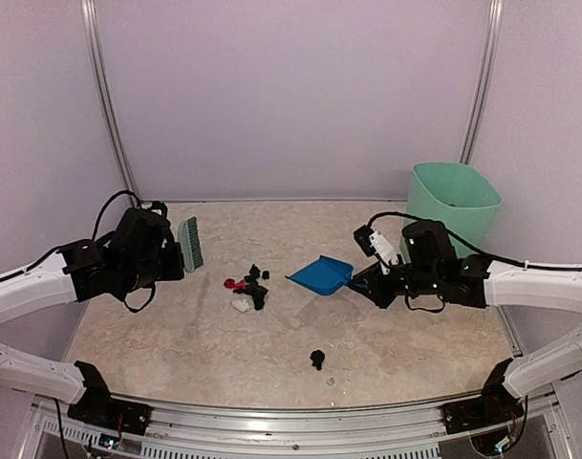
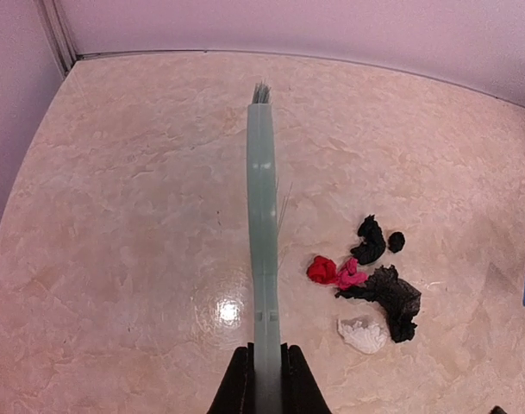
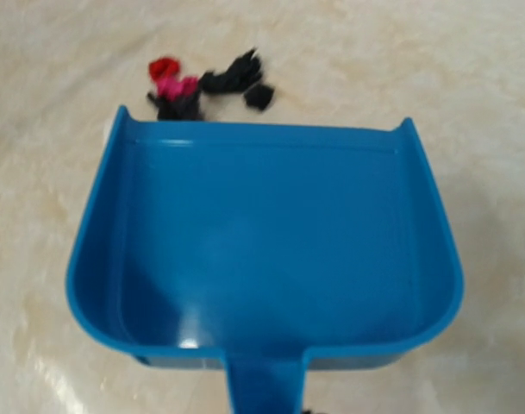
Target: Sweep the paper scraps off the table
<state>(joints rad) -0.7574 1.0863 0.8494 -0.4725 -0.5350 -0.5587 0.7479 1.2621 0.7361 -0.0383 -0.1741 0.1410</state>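
Beige marbled tabletop, with a mint-green plastic bin at its far-right corner. The right gripper is clamped on the blue plastic dustpan, whose mouth faces left. The left gripper is clamped on the green hand brush, whose long axis points away from the arm bases. Between brush and dustpan lie wrinkly black, pink and white paper scraps, partly hidden behind the dustpan rim in the right wrist view. One black scrap lies apart, nearer the front.

Brush in my left gripper, dustpan in my right, scraps between

My left gripper clamps the green brush over the left side of the table. My right gripper grips the blue dustpan, its mouth facing the paper scraps clustered mid-table, apart from both. One black scrap lies alone nearer my bases, and a green bin stands far right
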